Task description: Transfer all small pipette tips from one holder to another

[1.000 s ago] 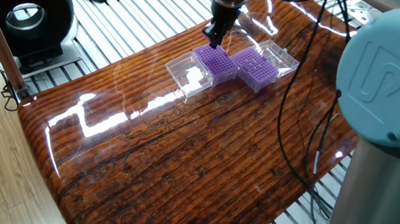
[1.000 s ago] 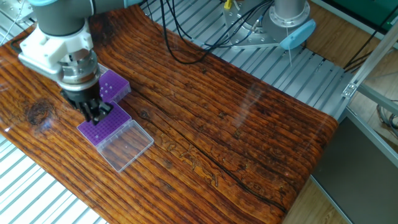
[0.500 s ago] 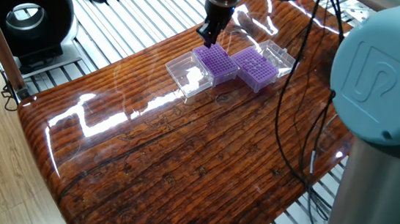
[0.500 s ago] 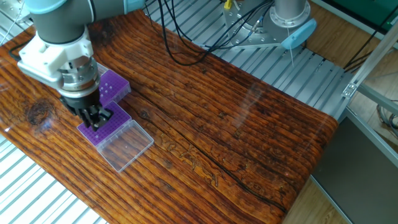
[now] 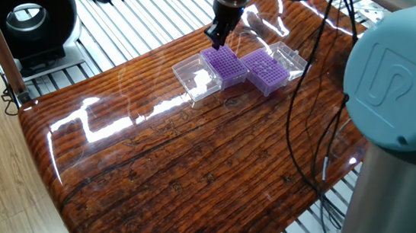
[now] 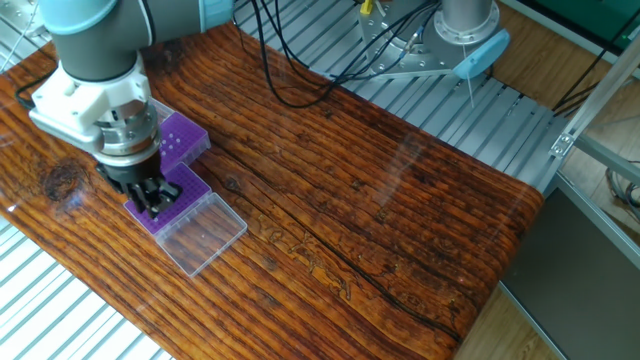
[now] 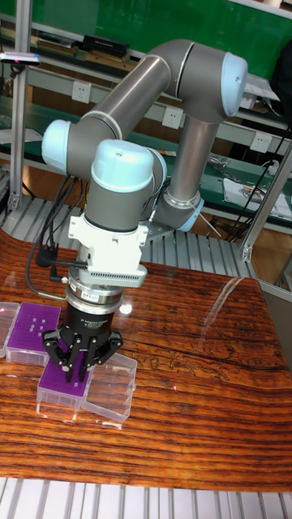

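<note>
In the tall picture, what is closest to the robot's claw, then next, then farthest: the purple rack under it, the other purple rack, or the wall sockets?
1. The purple rack directly under the gripper is nearest.
2. The other purple rack, toward the left edge, comes next.
3. The wall sockets, high up behind the table, are farthest.

Bright, even overhead light. White glare streaks lay on glossy table (image 5: 188, 160). Shadows soft. Near arm housing (image 5: 403, 82) slightly blurred.
</note>
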Controlling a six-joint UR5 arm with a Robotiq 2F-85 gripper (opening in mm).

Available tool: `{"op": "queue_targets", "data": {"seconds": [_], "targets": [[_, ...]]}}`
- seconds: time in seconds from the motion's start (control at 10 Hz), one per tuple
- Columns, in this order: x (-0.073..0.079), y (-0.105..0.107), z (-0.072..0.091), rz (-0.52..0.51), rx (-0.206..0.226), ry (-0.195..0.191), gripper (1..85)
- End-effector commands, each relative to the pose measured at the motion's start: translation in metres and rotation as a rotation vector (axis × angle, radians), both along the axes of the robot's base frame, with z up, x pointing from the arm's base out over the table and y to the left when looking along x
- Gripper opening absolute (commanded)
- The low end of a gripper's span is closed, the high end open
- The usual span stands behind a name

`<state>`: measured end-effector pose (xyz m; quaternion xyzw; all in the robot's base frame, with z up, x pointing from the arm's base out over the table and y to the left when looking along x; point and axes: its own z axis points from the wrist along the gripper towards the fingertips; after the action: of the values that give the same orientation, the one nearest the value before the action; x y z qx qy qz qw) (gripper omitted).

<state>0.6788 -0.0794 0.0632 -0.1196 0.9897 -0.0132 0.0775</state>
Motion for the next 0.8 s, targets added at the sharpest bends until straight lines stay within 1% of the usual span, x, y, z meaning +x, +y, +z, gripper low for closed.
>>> {"op": "queue_targets", "data": {"seconds": [0.0,0.7], "targets": [[0.0031,0.0032,-0.0038,-0.009,0.005,-0.008,25.0],[0.0036,0.0059,-0.0069,-0.017,0.007,-0.011,25.0]]}}
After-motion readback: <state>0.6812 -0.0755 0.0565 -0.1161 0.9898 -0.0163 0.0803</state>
